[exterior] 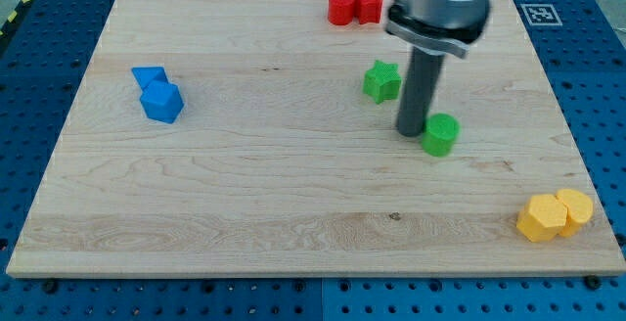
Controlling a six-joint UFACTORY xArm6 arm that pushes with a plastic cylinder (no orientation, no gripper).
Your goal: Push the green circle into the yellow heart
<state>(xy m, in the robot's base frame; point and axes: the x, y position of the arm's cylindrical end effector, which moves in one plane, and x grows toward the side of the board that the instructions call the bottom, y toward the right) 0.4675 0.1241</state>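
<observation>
The green circle [441, 134] is a short green cylinder right of the board's centre. My tip [410, 131] stands just to its left, touching or almost touching its left side. Two yellow blocks sit together at the bottom right corner: one [574, 209] on the right and one [539, 218] on the left. I cannot tell which of them is the heart. A green star [381, 80] lies above and left of my tip.
Two red blocks [353, 7] sit touching at the board's top edge, just left of the arm's grey body [437, 3]. Two blue blocks [157, 94] sit touching at the left. The wooden board [245, 194] ends just beyond the yellow blocks.
</observation>
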